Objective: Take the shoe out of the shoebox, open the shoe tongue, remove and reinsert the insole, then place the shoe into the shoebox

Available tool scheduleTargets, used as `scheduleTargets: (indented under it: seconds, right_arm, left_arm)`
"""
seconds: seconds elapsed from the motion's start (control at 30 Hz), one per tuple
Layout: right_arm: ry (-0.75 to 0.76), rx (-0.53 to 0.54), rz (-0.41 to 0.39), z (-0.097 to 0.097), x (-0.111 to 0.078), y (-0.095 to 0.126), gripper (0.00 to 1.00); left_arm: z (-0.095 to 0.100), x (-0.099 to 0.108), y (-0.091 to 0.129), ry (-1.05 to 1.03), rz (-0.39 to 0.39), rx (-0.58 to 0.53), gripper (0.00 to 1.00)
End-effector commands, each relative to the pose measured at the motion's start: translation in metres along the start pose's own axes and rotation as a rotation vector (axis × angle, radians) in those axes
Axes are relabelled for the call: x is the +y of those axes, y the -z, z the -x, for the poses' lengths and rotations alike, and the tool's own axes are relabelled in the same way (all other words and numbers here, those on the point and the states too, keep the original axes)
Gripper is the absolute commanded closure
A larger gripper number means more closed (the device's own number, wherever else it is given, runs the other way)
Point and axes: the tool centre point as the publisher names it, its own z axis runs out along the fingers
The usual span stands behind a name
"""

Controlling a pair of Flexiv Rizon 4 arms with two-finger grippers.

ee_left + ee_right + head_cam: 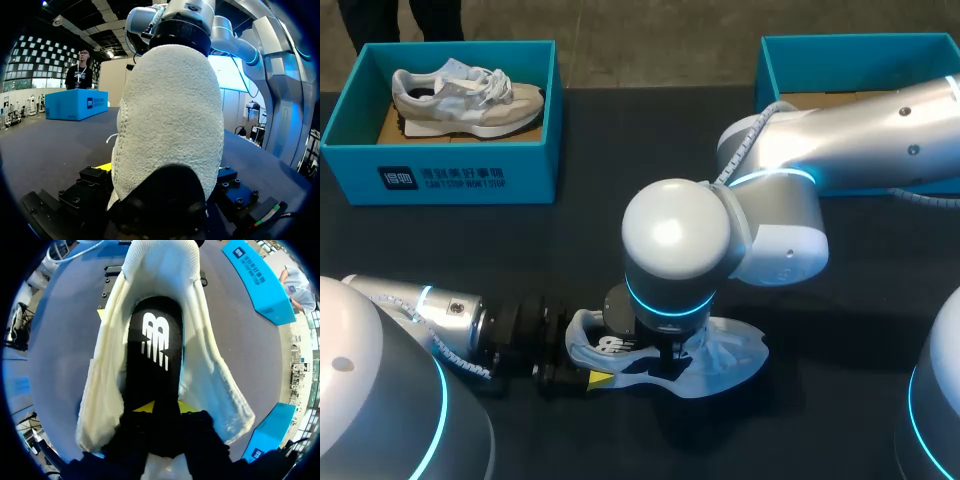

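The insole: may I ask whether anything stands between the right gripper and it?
Nothing visible does. The shoe is spread open, the insole lies bare inside it, and the right gripper pinches the insole's near end from two sides.

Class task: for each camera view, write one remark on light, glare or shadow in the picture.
Head view: glare whitens the right arm along its shell, and cyan rings glow on its joints above the shoe. Left wrist view: the shoe's pale heel fills the middle, bright light behind it. Right wrist view: the black insole stands dark against the pale lining.
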Motion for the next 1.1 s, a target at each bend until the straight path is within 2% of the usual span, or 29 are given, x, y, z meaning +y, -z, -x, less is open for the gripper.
scheduleTargets:
  seconds: [0.03,0.17,0.4,0.87,1.0,1.1]
  right_arm:
    - [0.001,-0.007,-0.01,-0.001,0.005,-0.004,0.69]
    - [-0.001,-0.001,-0.013,0.003,0.008,-0.008,0.69]
    - [0.01,0.093,-0.029,-0.001,0.014,-0.032,0.69]
    - [0.023,0.241,-0.083,-0.04,0.018,-0.045,0.69]
    - [0.026,0.273,-0.081,-0.054,0.019,-0.048,0.75]
    - [0.022,0.298,-0.075,-0.061,0.019,-0.05,0.92]
  left_arm:
    - [0.0,0.003,0.0,0.001,0.002,-0.001,1.0]
    - [0.0,0.003,0.0,0.001,0.002,-0.001,1.0]
    - [0.0,0.003,0.0,0.001,0.002,-0.001,1.0]
    - [0.0,0.003,0.0,0.001,0.002,-0.001,1.0]
    - [0.0,0.003,0.0,0.001,0.002,-0.001,1.0]
    - [0.0,0.003,0.0,0.001,0.002,-0.001,1.0]
